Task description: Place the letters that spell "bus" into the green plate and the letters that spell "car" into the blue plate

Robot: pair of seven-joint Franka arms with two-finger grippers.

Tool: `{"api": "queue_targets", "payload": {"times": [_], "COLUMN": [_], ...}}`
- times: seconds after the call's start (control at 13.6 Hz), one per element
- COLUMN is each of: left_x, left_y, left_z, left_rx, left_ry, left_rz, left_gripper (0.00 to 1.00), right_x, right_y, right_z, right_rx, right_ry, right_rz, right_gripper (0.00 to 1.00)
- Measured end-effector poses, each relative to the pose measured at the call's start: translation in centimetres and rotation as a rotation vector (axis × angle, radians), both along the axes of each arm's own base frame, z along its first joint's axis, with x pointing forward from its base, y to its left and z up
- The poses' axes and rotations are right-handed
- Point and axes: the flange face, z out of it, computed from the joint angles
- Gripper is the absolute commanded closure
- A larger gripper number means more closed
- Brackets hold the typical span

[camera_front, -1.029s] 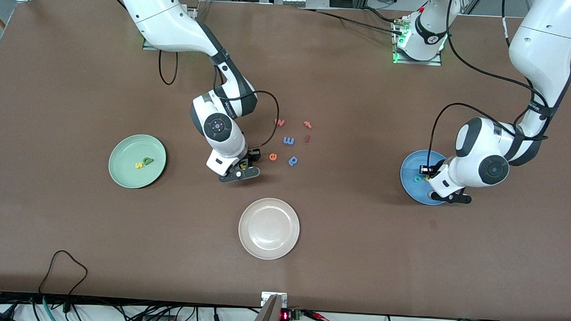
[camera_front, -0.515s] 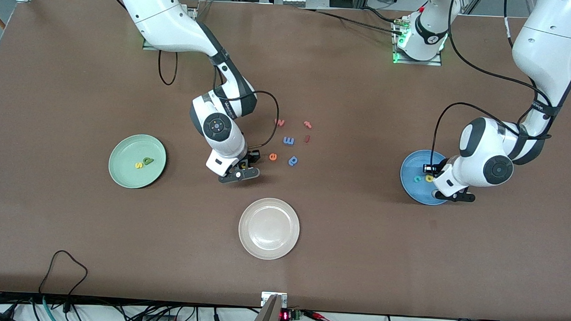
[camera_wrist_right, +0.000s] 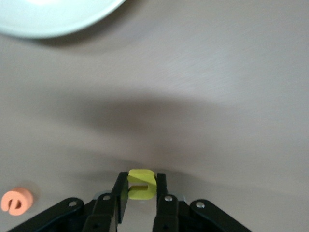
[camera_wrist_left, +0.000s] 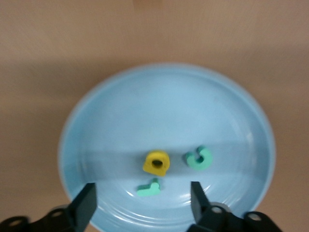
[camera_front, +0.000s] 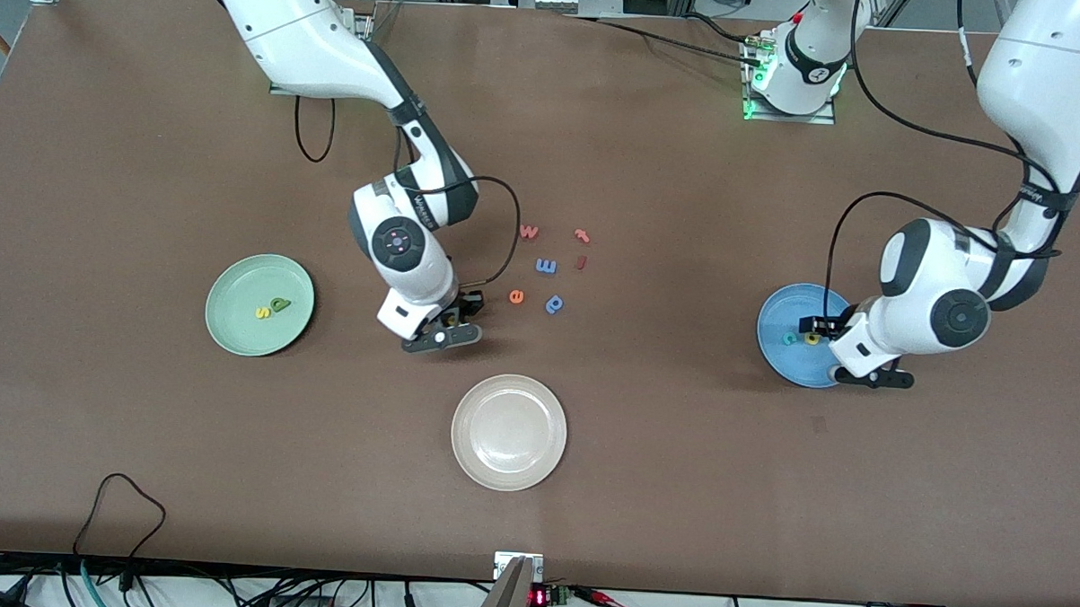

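A: What is held at present?

B: A yellow u (camera_wrist_right: 141, 184), a small foam block with a slot cut in it, is clamped between the fingers of the right gripper (camera_front: 440, 329), over bare counter (camera_front: 140, 433) between the scattered letters and the cream-white plate (camera_front: 508, 433). The left gripper (camera_wrist_left: 142, 205) is seen with its jaws apart and empty, over the blue plate (camera_front: 776, 357).

A: And where are the other letters found?

B: In the blue plate a yellow a (camera_wrist_left: 156, 163), a teal c (camera_wrist_left: 198, 158) and a teal r (camera_wrist_left: 148, 187) are laid close together. In the green plate (camera_front: 234, 329) a dark green b (camera_front: 279, 304) and a yellow s (camera_front: 259, 312) are set side by side. "Car" is judged complete; only the u is owed to "bus".

A: What could be spoiled from here?

B: The u is gripped across its body, but soft foam can be squeezed out of a tight pinch, so it could be lost in transit. The plates are smooth, glossy and shallow-rimmed; a light letter released from height might bounce or slide over the rim. The orange e (camera_front: 516, 295) lies close to the right gripper and could be brushed aside.
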Motion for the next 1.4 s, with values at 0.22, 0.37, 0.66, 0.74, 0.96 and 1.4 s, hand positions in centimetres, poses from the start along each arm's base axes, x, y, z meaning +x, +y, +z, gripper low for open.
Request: {"api": "queue_targets", "payload": {"times": [0.22, 0.37, 0.66, 0.74, 0.96, 1.4], "left_x": [2.9, 4.6, 6.8, 7.0, 6.1, 2.1], "left_y": [-1.1, -1.3, -0.4, -0.1, 0.8, 1.5], "left_z": [8.2, 14.2, 22.7, 24.0, 27.7, 35.4], "left_rx": [0.017, 0.033, -0.014, -0.023, -0.018, 0.006], "left_ry": [-0.108, -0.143, -0.244, -0.262, -0.273, -0.268], "left_rz": [-0.013, -0.009, 0.05, 0.06, 0.111, 0.135], "left_gripper": [0.0, 0.0, 0.0, 0.0, 0.0, 0.0], "right_x": [3.0, 3.8, 2.4, 2.0, 1.2, 1.6], "right_y": [-7.8, -14.5, -26.1, -28.5, -34.0, -35.2], "right_z": [4.6, 5.9, 3.5, 2.6, 1.6, 3.6], "right_rx": [-0.019, -0.029, -0.023, -0.016, 0.009, 0.02], "right_ry": [0.047, 0.102, 0.212, 0.233, 0.278, 0.251], "right_rz": [-0.013, -0.003, 0.008, 0.016, 0.032, 0.044], "right_gripper": [0.91, 0.91, 0.88, 0.87, 0.55, 0.0]}}
